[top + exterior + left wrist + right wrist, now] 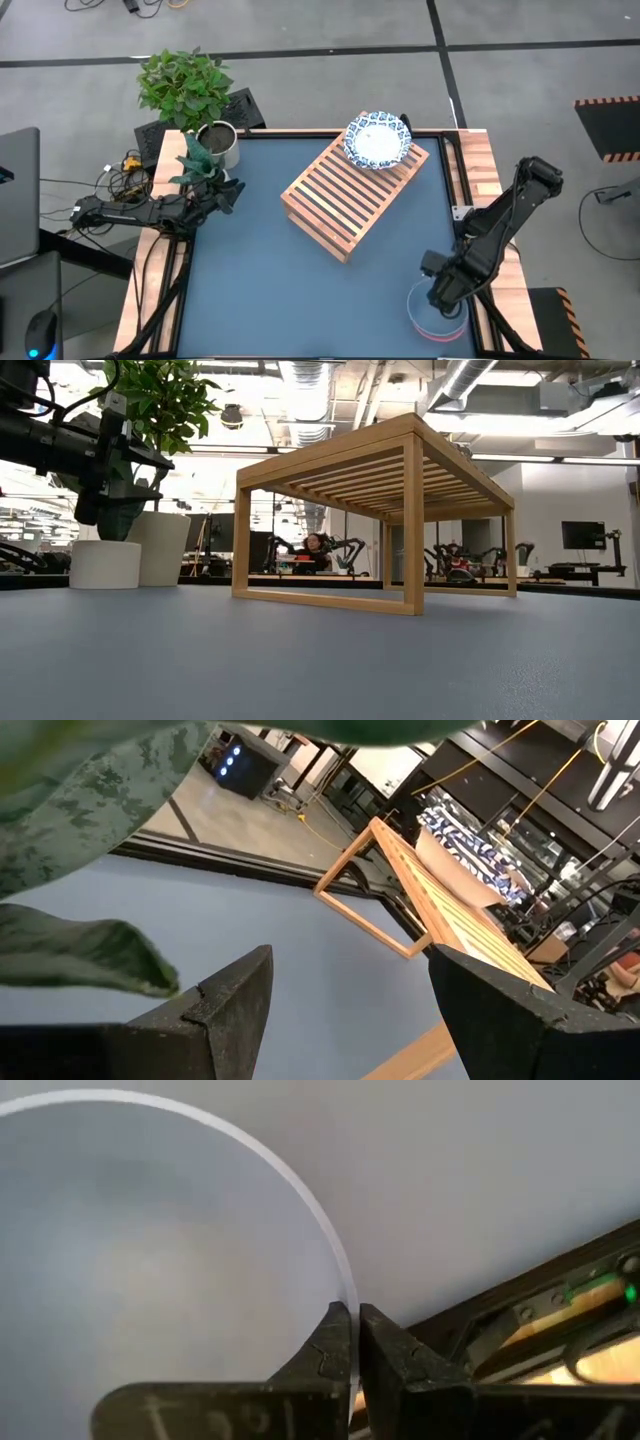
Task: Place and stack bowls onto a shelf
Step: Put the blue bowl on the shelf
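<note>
you see the pink-red bowl at the near right corner of the blue tabletop, close to the wooden edge strip. its rim appears pale and thin in the right wrist view. the right gripper is over this bowl, and its two fingers are pressed together on the rim, one on each side of the bowl wall, with almost no gap between them. the bowl rests on the table surface.

you find the shelf near the middle of the table, set at an angle to the table edges. one blue-and-white patterned bowl sits on its far end, on the slats. in the low view the shelf stands on four legs with open space beneath the slatted top.

the left gripper waits at the left side of the table, beside the potted plant, well apart from the shelf. its fingers stand wide apart and hold nothing.
</note>
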Available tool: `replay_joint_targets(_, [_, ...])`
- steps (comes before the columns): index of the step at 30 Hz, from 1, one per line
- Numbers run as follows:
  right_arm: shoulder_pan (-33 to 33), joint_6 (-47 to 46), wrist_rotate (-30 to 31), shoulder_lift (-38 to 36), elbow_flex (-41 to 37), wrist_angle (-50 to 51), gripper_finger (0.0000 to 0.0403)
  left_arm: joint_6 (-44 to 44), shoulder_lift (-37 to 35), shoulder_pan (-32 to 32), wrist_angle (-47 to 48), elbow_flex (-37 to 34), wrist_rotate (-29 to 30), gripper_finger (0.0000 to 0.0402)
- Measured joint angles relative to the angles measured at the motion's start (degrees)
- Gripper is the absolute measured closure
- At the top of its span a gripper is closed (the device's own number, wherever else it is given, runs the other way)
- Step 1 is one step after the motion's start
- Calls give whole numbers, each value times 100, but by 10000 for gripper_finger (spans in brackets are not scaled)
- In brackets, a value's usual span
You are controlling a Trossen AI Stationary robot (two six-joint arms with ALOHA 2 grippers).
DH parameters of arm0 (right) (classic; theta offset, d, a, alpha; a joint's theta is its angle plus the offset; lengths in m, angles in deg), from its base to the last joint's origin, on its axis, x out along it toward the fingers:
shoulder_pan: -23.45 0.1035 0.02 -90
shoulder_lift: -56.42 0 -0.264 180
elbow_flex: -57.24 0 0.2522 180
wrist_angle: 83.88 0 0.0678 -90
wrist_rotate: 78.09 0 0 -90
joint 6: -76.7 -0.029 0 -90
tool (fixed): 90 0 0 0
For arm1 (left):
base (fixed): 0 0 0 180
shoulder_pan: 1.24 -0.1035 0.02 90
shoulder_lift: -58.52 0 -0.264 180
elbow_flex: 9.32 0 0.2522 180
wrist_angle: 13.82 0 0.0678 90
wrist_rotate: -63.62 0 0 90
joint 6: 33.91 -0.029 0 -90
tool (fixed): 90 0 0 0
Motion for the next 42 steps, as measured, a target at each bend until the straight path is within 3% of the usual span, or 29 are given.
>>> replay_joint_targets(10, [-2,-97,851,-13,55,-53,375,-2,0,0,0,0,-1,148])
replay_joint_targets(26, [679,-1624,821,-13,55,-71,375,-4,-1,-2,0,0,-9,148])
replay_joint_targets(38, [1001,-1940,1172,-14,55,-165,375,1,-1,-1,0,0,-7,148])
replay_joint_targets(42, [1135,-1930,1717,-15,226,-84,375,0,-2,-2,0,0,-4,148])
